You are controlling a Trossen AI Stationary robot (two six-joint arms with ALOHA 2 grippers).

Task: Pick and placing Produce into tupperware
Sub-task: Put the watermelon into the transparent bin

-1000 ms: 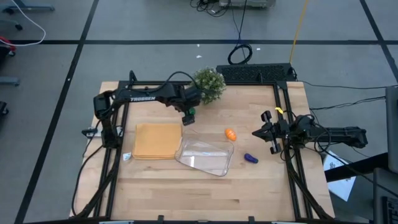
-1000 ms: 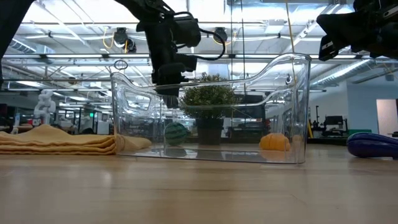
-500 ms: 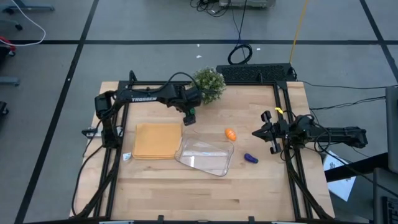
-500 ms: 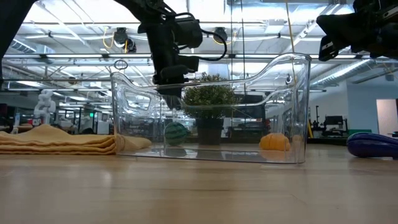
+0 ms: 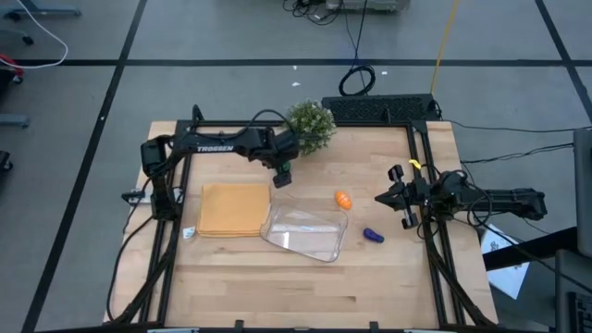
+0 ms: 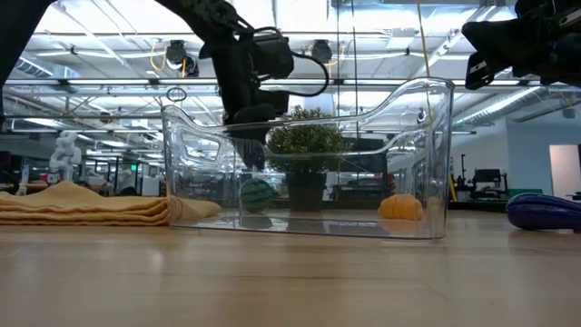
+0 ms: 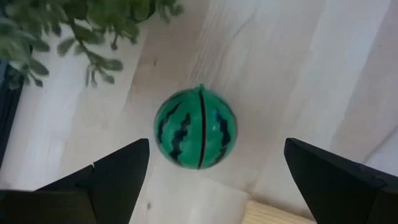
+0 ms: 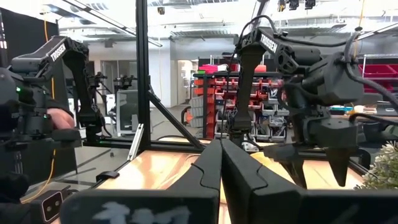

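High view, reading from the left: the tan mat (image 5: 235, 208) lay flat by the left arm's base, and just beside its right edge sat the clear tupperware (image 5: 306, 231), with nothing visibly in it. Behind the tupperware's back left corner the left gripper (image 5: 282, 173) hung over the green produce piece (image 7: 196, 127), near the potted plant (image 5: 310, 125). The left wrist view looked straight down on that piece, a small ball striped like a watermelon with a seam round its middle, resting on bare wood; the two dark fingers (image 7: 106, 174) stood wide apart on either side of it and clear of it. The low view suggested the fingertips were above the ball and not yet around it, though the tupperware wall blurred that somewhat

Further right, the orange piece (image 5: 343, 199) rested just off the tupperware's back right corner and the purple piece (image 5: 373, 235) just off its right end. At the far right the right gripper (image 5: 396, 196) waited above the table edge, its fingers pressed together on nothing

The ball looked like light, hard, glossy plastic, so it would probably roll or squirt out under an off-centre pinch; the fingers would best close across its widest part, squarely on opposite sides, with modest force
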